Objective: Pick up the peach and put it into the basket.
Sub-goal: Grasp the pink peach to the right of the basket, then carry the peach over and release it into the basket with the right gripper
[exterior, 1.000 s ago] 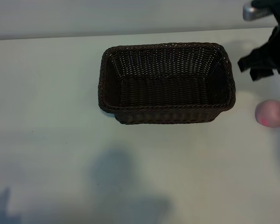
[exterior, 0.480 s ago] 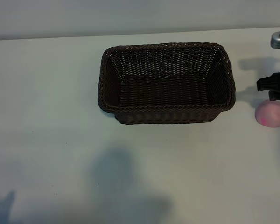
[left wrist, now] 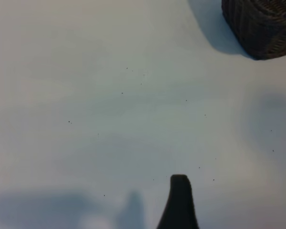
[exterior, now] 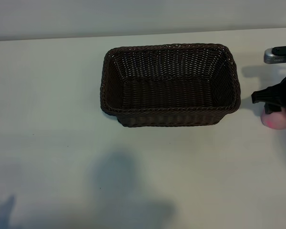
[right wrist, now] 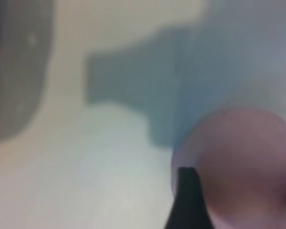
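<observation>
The peach, small and pale pink, lies on the white table to the right of the basket, a dark-brown wicker one standing empty. My right gripper has come down over the peach and covers its top. In the right wrist view the peach sits between the open jaws, with one dark fingertip at its edge. The peach rests on the table. My left arm is out of the exterior view; in its wrist view a single fingertip hangs over bare table, holding nothing.
The white table top stretches wide to the left and front of the basket. A back wall edge runs behind it. A corner of the basket shows far off in the left wrist view. Shadows of the arms fall on the front of the table.
My right gripper has dropped from beside the basket's far right corner down onto the peach, now covering its top. Its jaws have narrowed slightly. The peach, the basket and the left arm have not moved.
</observation>
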